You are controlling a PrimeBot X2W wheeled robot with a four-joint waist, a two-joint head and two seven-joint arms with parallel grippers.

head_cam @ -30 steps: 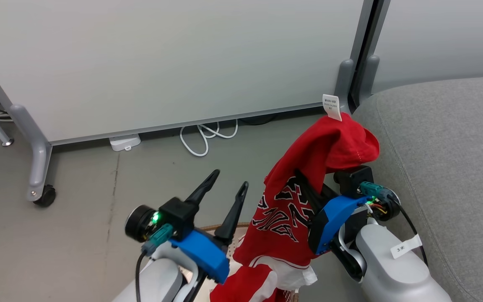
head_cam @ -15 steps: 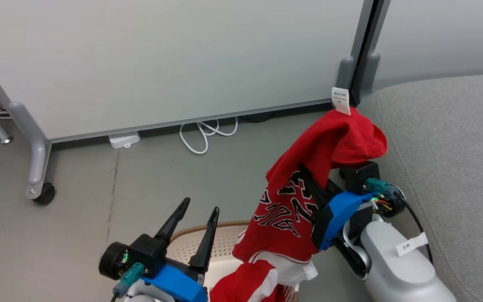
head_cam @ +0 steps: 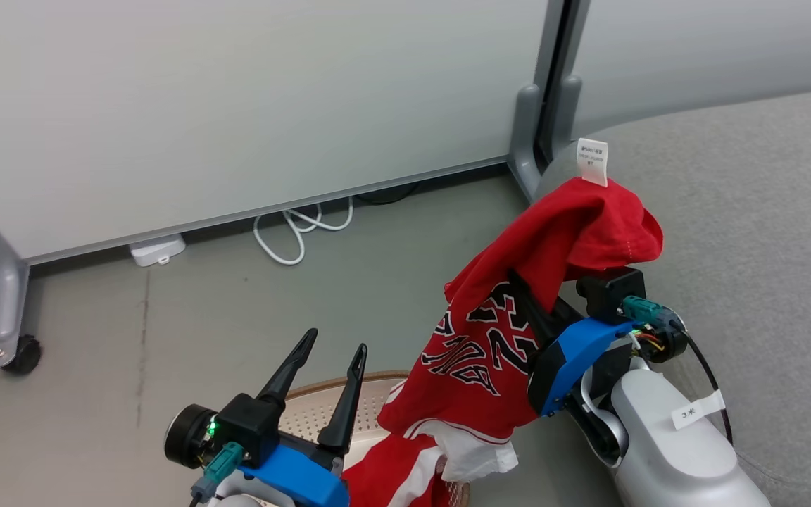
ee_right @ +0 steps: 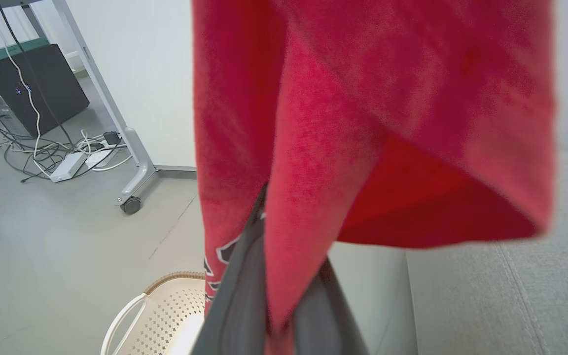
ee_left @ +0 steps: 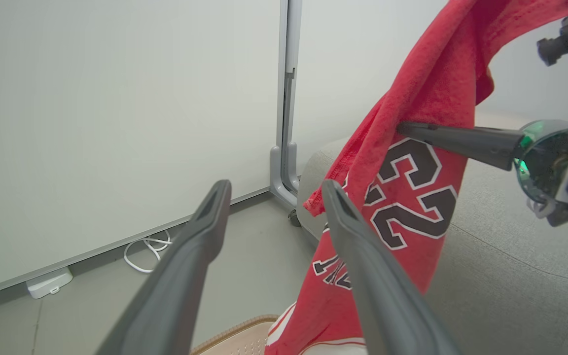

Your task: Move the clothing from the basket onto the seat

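My right gripper (ee_right: pixel 284 301) is shut on the red jersey (head_cam: pixel 483 345), whose cloth drapes over and hides the fingertips. The jersey with black-and-white lettering hangs in the air, its top above the left edge of the grey seat (head_cam: pixel 764 246) and its lower hem over the basket (head_cam: pixel 321 408). A second red garment with white stripes (head_cam: pixel 398 475) lies in the cream basket at the bottom edge. My left gripper (head_cam: pixel 336 339) stands open and empty above the basket's rim, left of the jersey (ee_left: pixel 412 187).
Grey partition panels stand behind, with a post foot (head_cam: pixel 522 134) next to the seat's corner and a castor (head_cam: pixel 22 352) at far left. A white cable (head_cam: pixel 293 232) and an adapter (head_cam: pixel 155 250) lie on the floor. A dark computer case (ee_right: pixel 32 88) with cables sits farther off.
The camera has turned right. My left gripper has dropped back and down towards the basket. My right gripper has carried the jersey rightwards, so its top now hangs over the seat's edge.
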